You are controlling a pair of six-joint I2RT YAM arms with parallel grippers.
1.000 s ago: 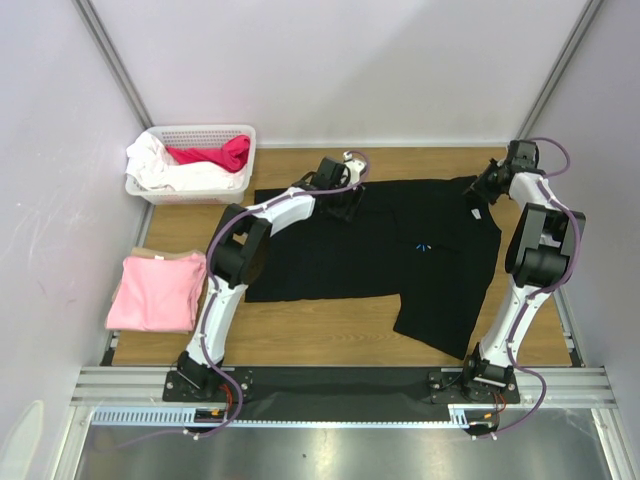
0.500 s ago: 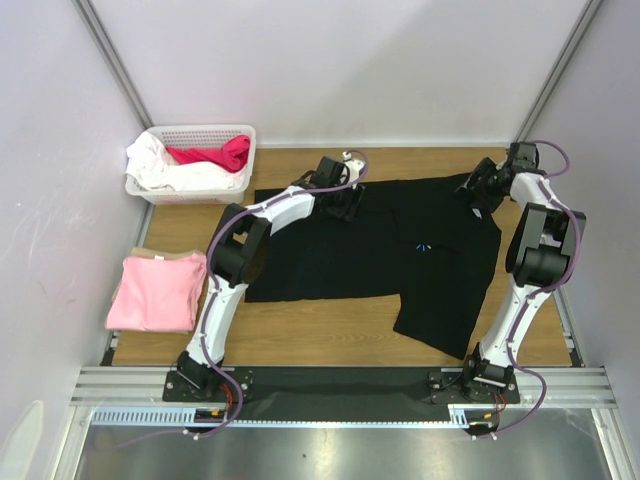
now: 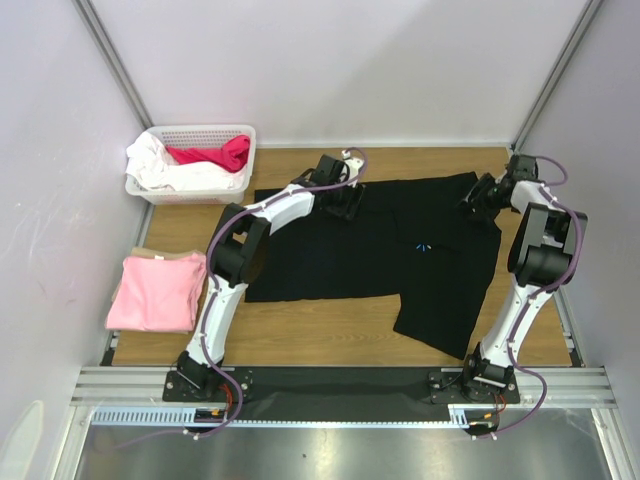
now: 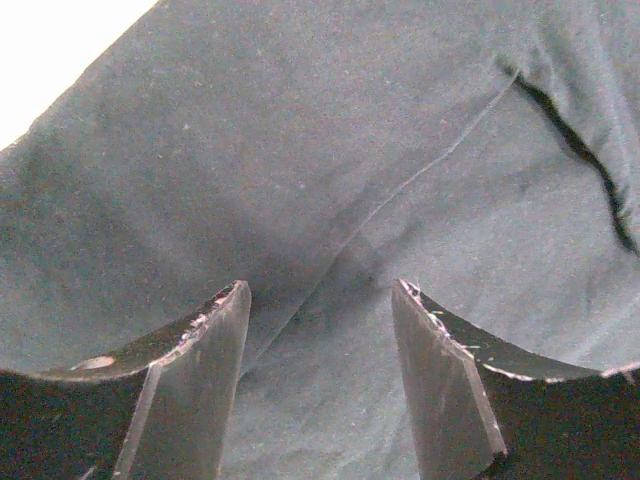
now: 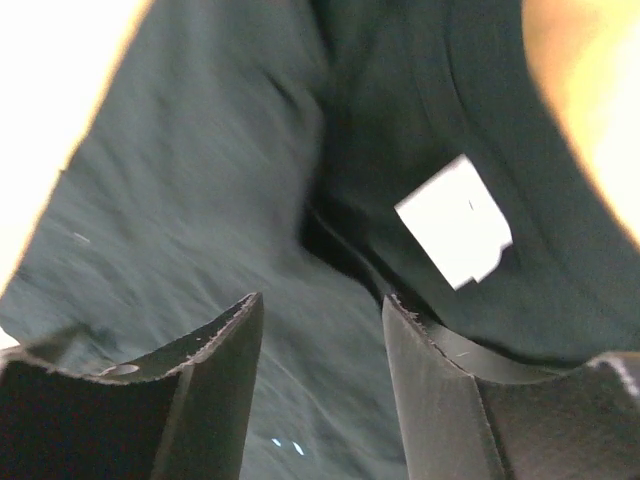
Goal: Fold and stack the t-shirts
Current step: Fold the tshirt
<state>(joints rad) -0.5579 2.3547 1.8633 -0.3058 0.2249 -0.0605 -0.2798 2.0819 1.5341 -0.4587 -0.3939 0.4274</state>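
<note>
**Black shirt spread flat, both grippers open over its far edge**

The black t-shirt (image 3: 340,245) lies spread on the wooden table (image 3: 330,330), covering the middle and reaching toward 3 o'clock in the top view. It is plain, matte and mostly smooth, with a tiny pale-blue starburst mark (image 3: 425,245) right of its centre. Its outline is an L. The long band runs from 9 to 3 o'clock, which is its long axis, and a shorter lobe drops toward 5 o'clock at the right end. The neck opening sits at the far right corner, around 2 o'clock, and the straight edge at the other end faces 9 o'clock.

The light pink t-shirt (image 3: 157,292) lies well apart at 8 o'clock, folded into a compact, roughly square pad near the table's left edge.

The left gripper (image 3: 345,200) sits over the far edge of the black shirt at about 12 o'clock. In its wrist view the left gripper (image 4: 320,295) has its fingers spread, with only a seamed stretch of black cloth showing in the gap and nothing pinched.

The right gripper (image 3: 478,198) sits at 2 o'clock over the neck area. Its wrist view, somewhat blurred, shows the right gripper (image 5: 320,300) with its fingers parted above the collar, where a white label (image 5: 455,220) shows. It clasps nothing.

A white basket (image 3: 190,165) holding white and magenta cloth stands at 10 o'clock.
</note>
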